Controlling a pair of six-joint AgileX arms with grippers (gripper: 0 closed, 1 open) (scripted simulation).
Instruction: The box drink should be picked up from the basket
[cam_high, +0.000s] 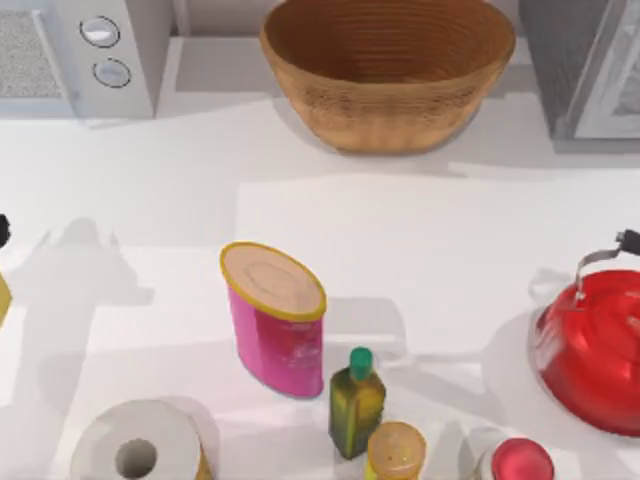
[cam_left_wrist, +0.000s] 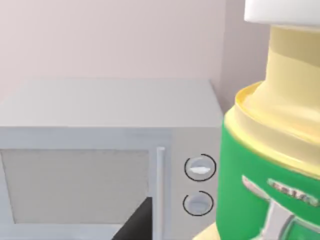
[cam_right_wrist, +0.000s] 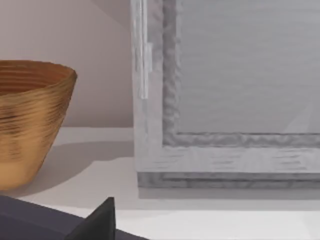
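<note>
Basket (cam_high: 388, 85) interior showed no box drink; carton location could not be determined.
Gripper finger states could not be determined; reaching blind risked striking the wicker rim.

We see a white bench (cam_high: 420, 240) carrying kitchen items. A pink canister with a yellow rim (cam_high: 276, 318) stands near its middle. Far behind the canister sits the wicker basket (cam_high: 388, 75), with a microwave (cam_high: 85, 55) to the basket's left. Just right of the canister stand a green-capped oil bottle (cam_high: 356, 402) and an orange-lidded jar (cam_high: 396, 452). A red kettle (cam_high: 592, 350) sits far right of the canister; a paper roll (cam_high: 138, 445) lies front-left.
</note>
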